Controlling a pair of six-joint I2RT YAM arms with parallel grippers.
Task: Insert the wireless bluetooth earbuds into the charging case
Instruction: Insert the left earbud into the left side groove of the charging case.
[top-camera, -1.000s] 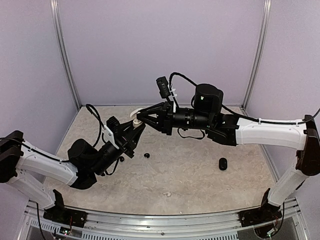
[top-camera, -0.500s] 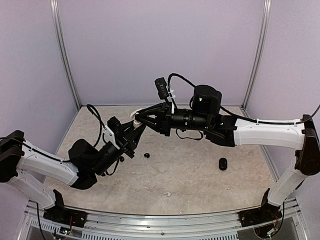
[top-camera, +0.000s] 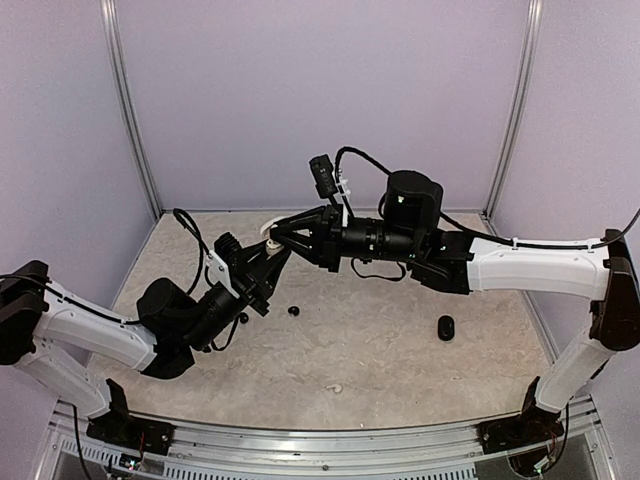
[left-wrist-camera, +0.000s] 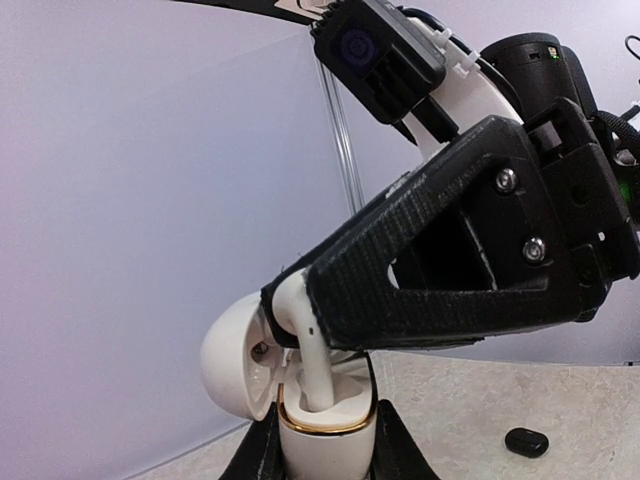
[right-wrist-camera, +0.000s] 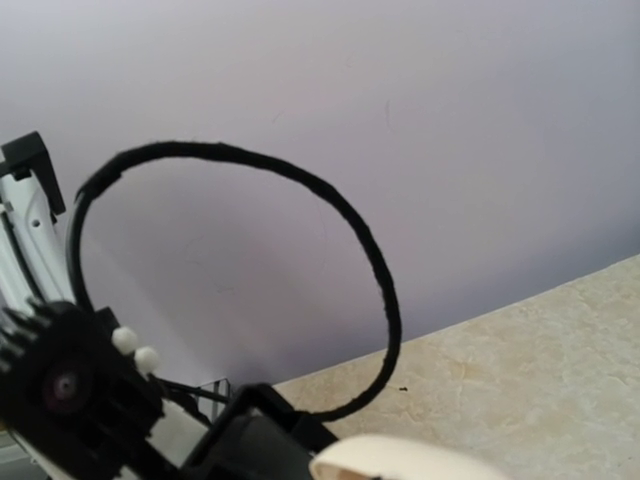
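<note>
One white stemmed earbud (left-wrist-camera: 308, 355) half-seated in open white gold-rimmed case (left-wrist-camera: 325, 435), pinched by right gripper (left-wrist-camera: 292, 300); left gripper (left-wrist-camera: 325, 465) clamps case; second likely pending.

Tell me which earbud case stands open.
The white case in the left tool: lid swung back, a white earbud standing in it. The black case lies shut on the table.
</note>
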